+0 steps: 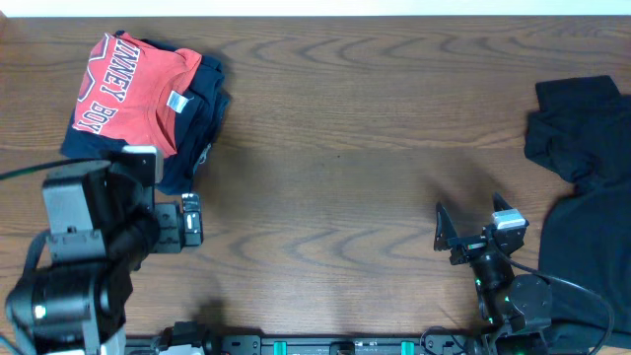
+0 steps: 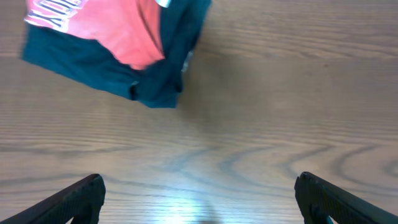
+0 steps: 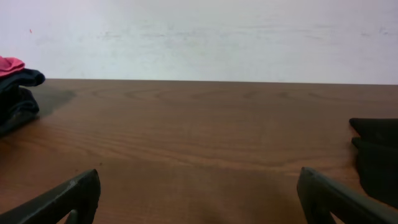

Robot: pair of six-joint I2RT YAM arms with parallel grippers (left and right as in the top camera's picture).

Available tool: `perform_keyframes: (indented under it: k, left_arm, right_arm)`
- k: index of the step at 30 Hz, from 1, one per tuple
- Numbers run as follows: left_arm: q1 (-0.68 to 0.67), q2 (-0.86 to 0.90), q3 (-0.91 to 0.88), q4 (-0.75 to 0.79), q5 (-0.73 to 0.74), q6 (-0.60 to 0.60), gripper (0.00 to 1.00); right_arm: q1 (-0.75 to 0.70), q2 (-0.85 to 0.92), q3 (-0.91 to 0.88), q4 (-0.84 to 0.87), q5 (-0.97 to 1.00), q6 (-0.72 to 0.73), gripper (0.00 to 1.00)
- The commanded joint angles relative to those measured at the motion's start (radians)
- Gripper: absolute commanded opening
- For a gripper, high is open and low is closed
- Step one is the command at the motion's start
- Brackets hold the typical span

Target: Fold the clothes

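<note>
The coral-red T-shirt (image 1: pixel 128 94) is seen folded at the far left of the table (image 1: pixel 335 148). It is laid on top of a dark navy garment (image 1: pixel 204 108), whose edges show along its right and near sides. White block lettering (image 1: pixel 106 84) and a small white neck label (image 1: pixel 177 102) are shown on its upper face.

The left gripper (image 1: pixel 187 219) is held just on the near side of this pile's near right corner, clear of the cloth. In the left wrist view the navy corner is seen ahead and to the left of the fingers (image 2: pixel 84 196), with bare wood between. The jaws are spread wide and nothing is held between them.

The black garments (image 1: pixel 582 187) are heaped at the right edge of the table. The right gripper (image 1: pixel 471 225) is held near the front edge, to the left of that heap and apart from it. In the right wrist view the black cloth is seen beyond and to the right of the right-hand finger, and the red-and-navy pile is seen far off at the left. These fingers (image 3: pixel 74 196) are likewise spread wide, with only table between them.

One red T-shirt, one navy garment under it and two grippers are counted. The black cloth is seen as two masses, one farther and one nearer; how many garments are in them cannot be told.
</note>
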Motion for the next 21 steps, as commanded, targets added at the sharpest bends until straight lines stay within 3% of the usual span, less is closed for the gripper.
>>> perform_keyframes:
  k: [1,15,21]
  left_arm:
    - [-0.019,-0.063,0.01,-0.006,-0.082,0.006,0.98]
    - [-0.024,-0.28,-0.026,-0.09,-0.104,0.002,0.98]
    - [-0.024,-0.349,-0.1,0.098,-0.104,-0.008,0.98]
  right_arm:
    - [-0.01,0.0,-0.001,-0.006,0.011,-0.01,0.99]
    - [-0.01,0.0,-0.001,-0.006,0.011,-0.01,0.99]
    - [-0.01,0.0,-0.001,-0.006,0.011,-0.01,0.99]
